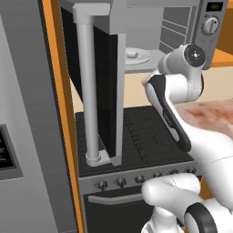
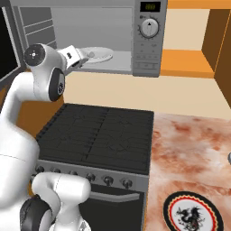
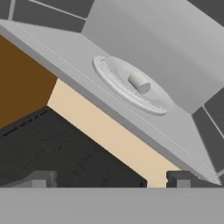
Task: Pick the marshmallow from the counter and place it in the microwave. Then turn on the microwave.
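- Left base view: microwave [image 1: 200,27] door [image 1: 98,82] swung wide open; marshmallow [image 1: 131,53] lies on the turntable plate [image 1: 144,58] inside, off the worktop [image 1: 207,116].
- Right base view: tool [image 2: 83,57] sits at the cavity mouth, holding nothing; dial [image 2: 149,28] on the panel to its right.
- Hand view: fingertips [image 3: 178,178] spread wide, empty; marshmallow [image 3: 139,82] straight ahead, long axis roughly crosswise. Door must close next, likely.

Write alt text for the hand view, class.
The marshmallow lies on the round plate inside the open microwave. The gripper is open and empty, with the black stovetop below.
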